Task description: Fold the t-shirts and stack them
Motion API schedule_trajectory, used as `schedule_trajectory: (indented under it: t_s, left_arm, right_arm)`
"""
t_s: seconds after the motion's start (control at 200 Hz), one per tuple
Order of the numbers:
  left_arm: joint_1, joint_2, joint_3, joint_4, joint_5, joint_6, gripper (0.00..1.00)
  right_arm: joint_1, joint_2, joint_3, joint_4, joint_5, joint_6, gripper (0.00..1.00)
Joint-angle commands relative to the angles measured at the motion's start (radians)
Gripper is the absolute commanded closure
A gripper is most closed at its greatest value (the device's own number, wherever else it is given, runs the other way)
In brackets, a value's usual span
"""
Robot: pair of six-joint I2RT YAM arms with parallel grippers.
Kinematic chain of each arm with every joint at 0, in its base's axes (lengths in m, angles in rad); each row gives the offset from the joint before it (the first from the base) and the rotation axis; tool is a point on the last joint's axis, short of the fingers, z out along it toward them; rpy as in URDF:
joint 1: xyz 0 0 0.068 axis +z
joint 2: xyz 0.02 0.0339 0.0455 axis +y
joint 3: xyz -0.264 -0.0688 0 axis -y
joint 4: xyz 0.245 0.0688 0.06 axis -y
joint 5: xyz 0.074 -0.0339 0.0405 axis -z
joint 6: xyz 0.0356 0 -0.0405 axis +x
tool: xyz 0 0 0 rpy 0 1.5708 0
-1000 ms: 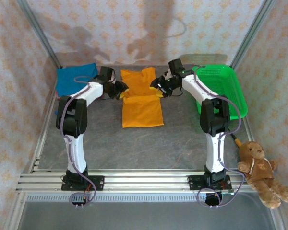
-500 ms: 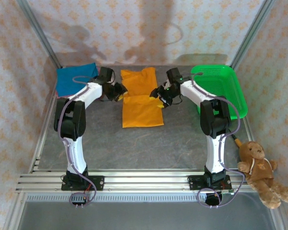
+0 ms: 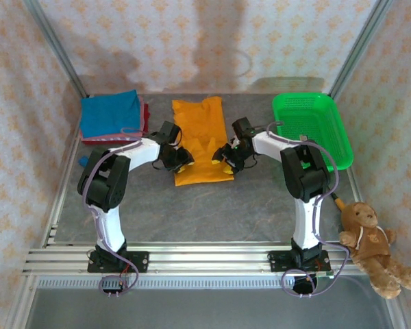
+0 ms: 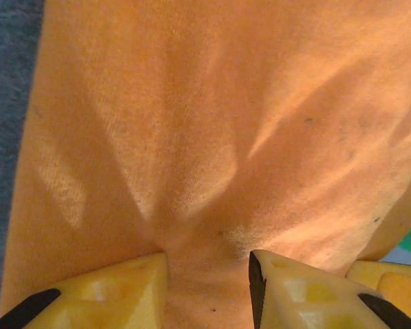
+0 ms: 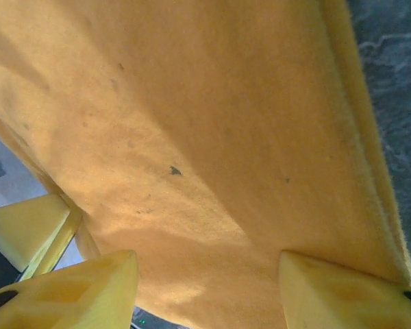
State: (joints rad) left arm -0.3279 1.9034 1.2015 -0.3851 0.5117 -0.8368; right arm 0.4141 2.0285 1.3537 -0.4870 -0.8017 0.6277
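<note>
The left gripper (image 3: 177,157) is part open over the left edge of the orange t-shirt (image 3: 200,130); in the left wrist view its yellow fingers (image 4: 133,281) stand apart with the cloth showing between them, and creases in the orange t-shirt (image 4: 205,123) run out from that gap like a fan; the left gripper (image 4: 209,264) is low against the fabric. The right gripper (image 3: 227,155) is at the right edge of the same shirt, opposite to the left one; in the right wrist view its yellow fingers (image 5: 89,288) stand wide apart with smooth orange cloth (image 5: 192,123) spread over the space between them, so I cannot tell if the right gripper (image 5: 209,274) grasps the cloth or not. The orange t-shirt lies in the middle of the grey table (image 3: 212,212), collar toward the far wall, between the two arms; at the far left corner a blue t-shirt (image 3: 109,113) lies folded on top of a red one (image 3: 146,112); a green mesh basket (image 3: 329,147) stands at the far right, well apart from the orange shirt; a brown teddy bear (image 3: 370,243) sits beside the right arm's base, off the table edge.
</note>
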Motion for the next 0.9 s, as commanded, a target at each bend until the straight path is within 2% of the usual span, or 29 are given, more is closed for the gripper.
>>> schedule_trajectory:
  t_s: [0.0,0.145,0.26,0.44,0.646,0.896]
  left_arm:
    - [-0.011,-0.029,-0.038,-0.017,-0.084,0.025,0.61]
    - [-0.019,-0.033,-0.091,0.001,-0.089,0.031,0.61]
    - [-0.038,-0.072,-0.151,0.013,-0.134,0.03,0.62]
    - [-0.07,-0.129,-0.257,0.079,-0.122,-0.017,0.62]
    - [-0.162,-0.197,-0.345,0.062,-0.165,-0.062,0.62]
    - [-0.284,-0.236,-0.446,0.086,-0.186,-0.2,0.6]
  right_arm:
    - [0.021,-0.03,-0.069,-0.003,0.019,-0.017,0.44]
    - [0.026,-0.067,-0.113,-0.028,0.037,-0.033,0.44]
    - [0.031,-0.096,-0.143,-0.075,0.09,-0.015,0.44]
    - [0.054,-0.139,-0.218,-0.066,0.093,0.007,0.44]
    - [0.093,-0.21,-0.322,-0.075,0.107,0.015,0.44]
    - [0.115,-0.341,-0.447,-0.118,0.168,0.036,0.44]
